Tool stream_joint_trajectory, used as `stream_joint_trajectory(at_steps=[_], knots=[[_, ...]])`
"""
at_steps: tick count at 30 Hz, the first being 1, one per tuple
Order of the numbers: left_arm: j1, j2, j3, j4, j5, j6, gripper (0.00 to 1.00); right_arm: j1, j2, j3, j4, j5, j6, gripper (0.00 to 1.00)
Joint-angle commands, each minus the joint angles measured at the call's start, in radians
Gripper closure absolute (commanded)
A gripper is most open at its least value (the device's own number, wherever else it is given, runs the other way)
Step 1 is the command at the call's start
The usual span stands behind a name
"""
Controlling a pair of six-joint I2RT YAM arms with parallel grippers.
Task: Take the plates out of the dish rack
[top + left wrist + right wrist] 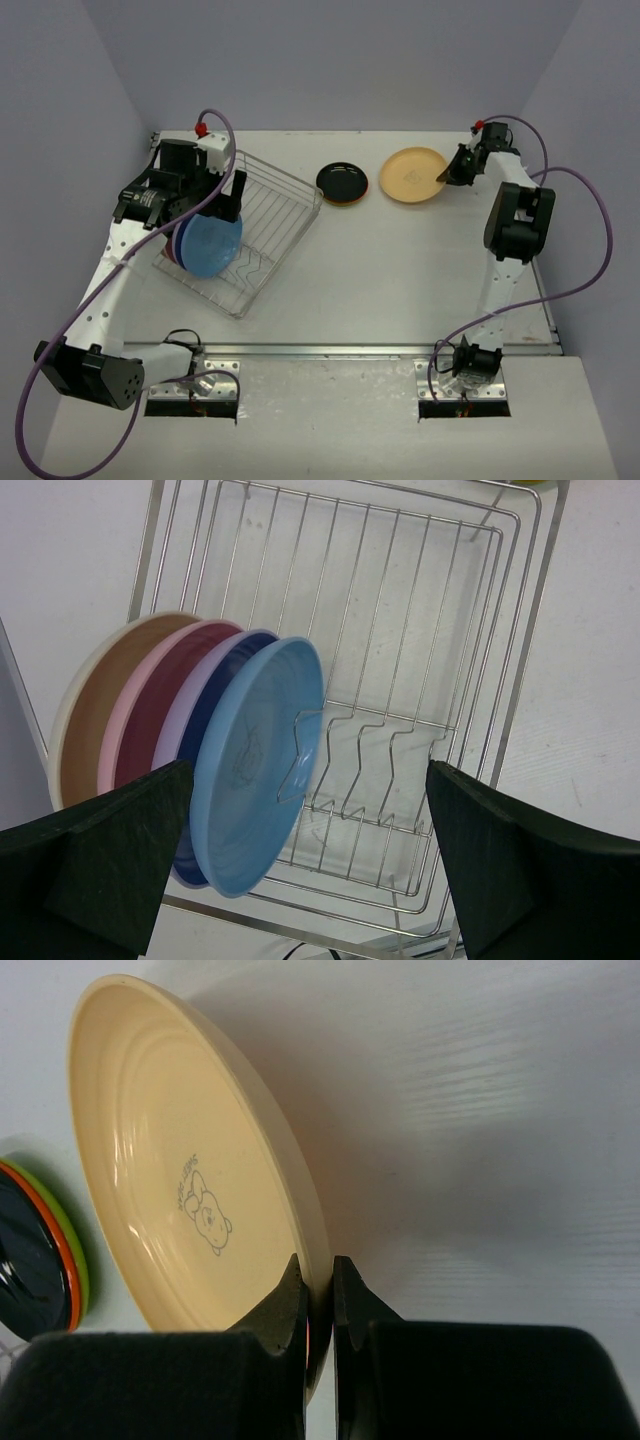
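Top camera overlooks the table (400,280); wrist cameras closely face rack (400,650) and plate (190,1180).

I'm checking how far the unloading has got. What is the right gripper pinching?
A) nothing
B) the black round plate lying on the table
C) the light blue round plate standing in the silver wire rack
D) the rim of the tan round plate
D: in the right wrist view the right gripper is clamped shut on the rim of the tan round plate.
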State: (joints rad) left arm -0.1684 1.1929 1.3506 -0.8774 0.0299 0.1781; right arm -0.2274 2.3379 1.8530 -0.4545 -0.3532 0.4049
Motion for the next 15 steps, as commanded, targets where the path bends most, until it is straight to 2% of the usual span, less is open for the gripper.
stream_joint_trajectory(at_steps=[1, 6, 11, 15], knots=[[0.01, -0.018, -0.005, 0.043, -0.004, -0.014, 0.0, -0.015, -0.009, -0.002, 0.019, -0.034, -0.043, 0.96], [0.01, -0.019, -0.013, 0.044, -0.058, -0.013, 0.0, -0.017, -0.008, -0.002, -0.004, -0.008, -0.075, 0.78], [0.01, -0.032, -0.029, 0.044, -0.119, -0.006, 0.0, -0.017, -0.015, 0.008, -0.021, 0.037, -0.102, 0.51], [0.01, -0.041, -0.038, 0.04, -0.157, 0.005, 0.0, -0.017, -0.021, 0.031, -0.051, 0.071, -0.119, 0.39]])
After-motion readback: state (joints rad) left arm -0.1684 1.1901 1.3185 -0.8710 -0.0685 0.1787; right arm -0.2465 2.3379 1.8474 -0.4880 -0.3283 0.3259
